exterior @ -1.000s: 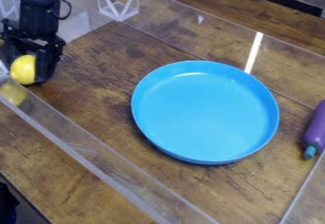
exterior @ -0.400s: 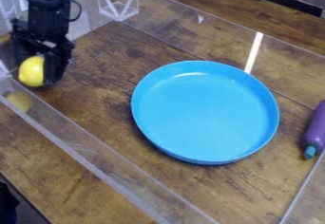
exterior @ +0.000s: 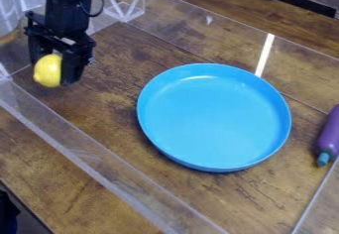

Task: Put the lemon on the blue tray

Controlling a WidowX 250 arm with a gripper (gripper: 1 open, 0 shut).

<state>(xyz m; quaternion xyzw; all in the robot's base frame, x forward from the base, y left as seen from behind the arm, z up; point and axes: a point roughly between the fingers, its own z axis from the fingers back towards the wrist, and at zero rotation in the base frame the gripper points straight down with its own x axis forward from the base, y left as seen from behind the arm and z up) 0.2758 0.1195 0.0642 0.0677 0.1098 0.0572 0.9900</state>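
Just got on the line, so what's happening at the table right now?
A single robot arm has the lemon in its pincer, over at the left of the picture. The big blue tray sits near the middle with nothing on it, so the lemon is not there yet. A purple object lies off at the right edge, away from the arm.

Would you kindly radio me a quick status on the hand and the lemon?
Hand closed on lemon. Lemon off the blue tray. Nothing seen between them.
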